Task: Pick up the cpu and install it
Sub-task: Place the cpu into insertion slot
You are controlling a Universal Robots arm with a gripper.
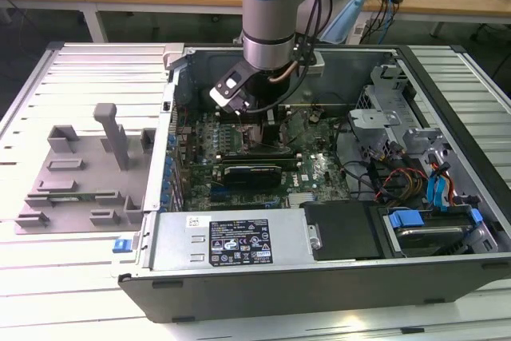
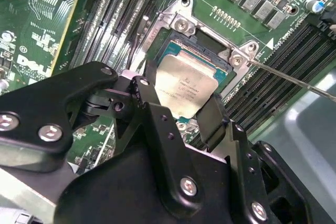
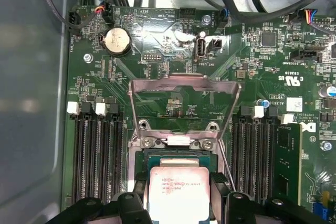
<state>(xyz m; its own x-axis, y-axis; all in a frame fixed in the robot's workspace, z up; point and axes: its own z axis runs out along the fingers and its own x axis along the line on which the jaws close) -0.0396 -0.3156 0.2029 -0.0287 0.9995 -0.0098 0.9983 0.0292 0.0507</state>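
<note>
Exterior view above case (image 1: 279, 289); 2 wrist views close over socket (image 2: 181, 24) (image 3: 176, 140)

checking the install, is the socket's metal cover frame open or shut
Open: in the first wrist view the frame stands swung back, leaving the cpu uncovered.

One cpu (image 2: 186, 85), one socket (image 2: 181, 24)

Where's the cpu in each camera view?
Second wrist view: cpu gripped by the gripper, over the socket.
First wrist view: cpu between the memory slots, beside the socket bracket.
Exterior view: beneath the arm's wrist, inside the computer case.
Shared landmark: the socket bracket.
</note>
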